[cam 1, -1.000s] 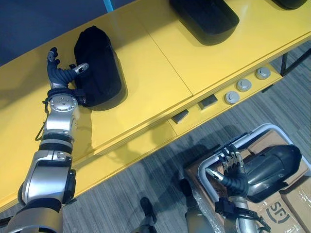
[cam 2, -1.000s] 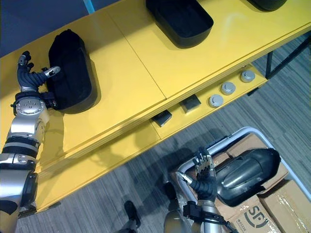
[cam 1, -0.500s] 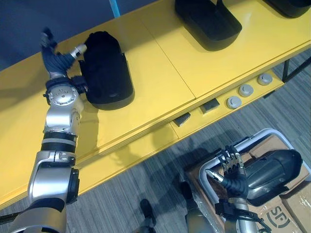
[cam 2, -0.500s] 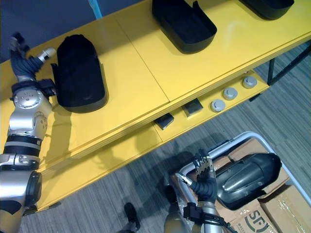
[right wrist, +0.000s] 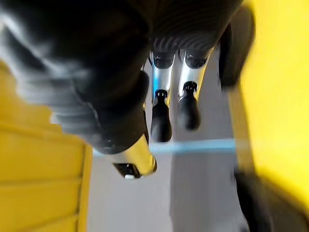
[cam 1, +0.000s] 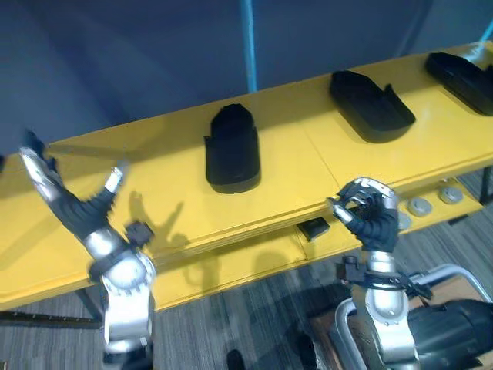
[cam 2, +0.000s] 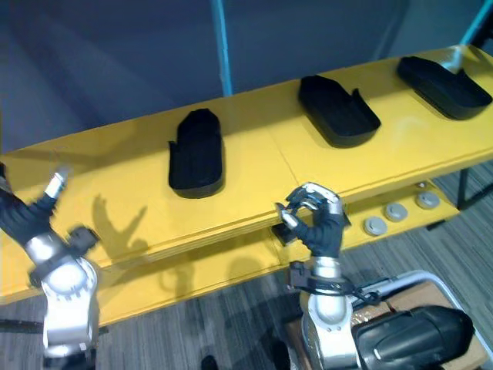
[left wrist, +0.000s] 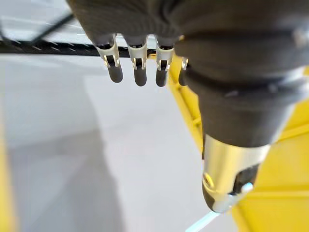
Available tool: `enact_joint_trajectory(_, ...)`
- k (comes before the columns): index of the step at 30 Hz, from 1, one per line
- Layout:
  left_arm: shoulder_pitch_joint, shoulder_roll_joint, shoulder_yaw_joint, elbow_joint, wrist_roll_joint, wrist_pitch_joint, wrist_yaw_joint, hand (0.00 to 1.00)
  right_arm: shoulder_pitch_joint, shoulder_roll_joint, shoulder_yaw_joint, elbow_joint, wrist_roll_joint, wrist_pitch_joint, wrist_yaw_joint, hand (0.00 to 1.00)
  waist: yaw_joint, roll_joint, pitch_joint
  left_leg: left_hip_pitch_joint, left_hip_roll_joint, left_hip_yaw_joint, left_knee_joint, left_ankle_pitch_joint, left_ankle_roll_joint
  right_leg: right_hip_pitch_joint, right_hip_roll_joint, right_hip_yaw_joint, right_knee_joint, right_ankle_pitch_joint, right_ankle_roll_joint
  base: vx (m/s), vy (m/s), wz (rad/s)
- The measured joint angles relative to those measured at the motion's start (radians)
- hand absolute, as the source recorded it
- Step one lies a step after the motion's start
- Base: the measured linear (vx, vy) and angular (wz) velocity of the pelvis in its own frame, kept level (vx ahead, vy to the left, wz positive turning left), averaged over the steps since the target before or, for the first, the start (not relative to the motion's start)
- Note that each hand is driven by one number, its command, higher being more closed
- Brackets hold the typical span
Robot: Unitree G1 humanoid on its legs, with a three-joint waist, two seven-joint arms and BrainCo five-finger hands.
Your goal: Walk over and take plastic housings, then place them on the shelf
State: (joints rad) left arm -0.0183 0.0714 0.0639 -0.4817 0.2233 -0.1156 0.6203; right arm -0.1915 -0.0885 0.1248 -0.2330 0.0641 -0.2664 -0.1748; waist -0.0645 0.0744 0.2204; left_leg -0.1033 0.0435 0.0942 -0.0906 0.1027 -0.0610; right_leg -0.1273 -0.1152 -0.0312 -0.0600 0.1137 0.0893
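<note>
three black plastic housings (cam 1: 231,150) lie on the yellow shelf (cam 1: 293,193); a fourth housing (cam 1: 451,339) waits lower right. left hand (cam 1: 77,212) spread wide, empty; right hand (cam 1: 370,220) curled, empty.

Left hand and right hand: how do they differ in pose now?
The left hand has its fingers spread open; the right hand has its fingers curled in towards its thumb. The left hand shows against the left part of the yellow shelf; the right hand is before the shelf's front edge, nearer the middle. Both hold nothing.
</note>
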Motion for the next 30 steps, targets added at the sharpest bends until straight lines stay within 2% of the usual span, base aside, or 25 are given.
enact_joint_trajectory(2, 0.077, -0.032, -0.063, -0.014, -0.002, -0.033, -0.040, 0.00, -0.061, 0.026, 0.035, 0.077, 0.000, 0.000, -0.015, 1.00, 0.013, 0.001, 0.000, -0.032, -0.004, -0.020, 0.000, 0.015, -0.001, -0.024, -0.004, -0.016, 0.008, 0.000, 0.000, -0.05, 0.031, 0.28)
enact_joint_trajectory(7, 0.150, -0.049, -0.098, -0.002, -0.054, -0.068, -0.084, 0.00, -0.179, 0.025, 0.052, 0.227, -0.022, 0.002, -0.063, 1.00, 0.035, 0.005, 0.002, -0.072, -0.010, -0.062, 0.000, 0.037, 0.000, -0.048, -0.014, -0.060, 0.021, 0.001, -0.001, -0.04, 0.022, 0.27)
enact_joint_trajectory(11, 0.170, -0.049, -0.092, 0.042, -0.114, -0.076, -0.109, 0.00, -0.259, 0.017, 0.027, 0.301, -0.035, 0.006, -0.099, 1.00, 0.054, 0.013, 0.010, -0.084, -0.016, -0.076, 0.000, 0.047, 0.005, -0.058, -0.019, -0.072, 0.029, 0.001, -0.001, -0.01, 0.022, 0.11)
enact_joint_trajectory(16, 0.173, -0.050, -0.090, 0.044, -0.165, -0.084, -0.133, 0.00, -0.310, 0.004, -0.031, 0.349, -0.035, 0.011, -0.132, 1.00, 0.057, 0.033, 0.033, -0.095, -0.026, -0.098, 0.000, 0.053, 0.009, -0.058, -0.026, -0.096, 0.033, -0.001, 0.002, 0.00, 0.025, 0.14)
enact_joint_trajectory(22, 0.181, -0.050, -0.090, 0.044, -0.203, -0.091, -0.154, 0.00, -0.372, -0.022, -0.102, 0.409, -0.018, 0.012, -0.167, 1.00, 0.070, 0.036, 0.056, -0.107, -0.027, -0.101, 0.003, 0.057, 0.011, -0.068, -0.031, -0.099, 0.034, -0.001, 0.002, 0.01, 0.010, 0.02)
enact_joint_trajectory(30, 0.178, -0.054, -0.090, 0.069, -0.220, -0.093, -0.176, 0.00, -0.373, -0.022, -0.112, 0.412, 0.012, 0.012, -0.154, 1.00, 0.076, 0.041, 0.075, -0.114, -0.030, -0.121, 0.003, 0.064, 0.011, -0.067, -0.030, -0.117, 0.035, -0.002, 0.002, 0.01, 0.008, 0.06)
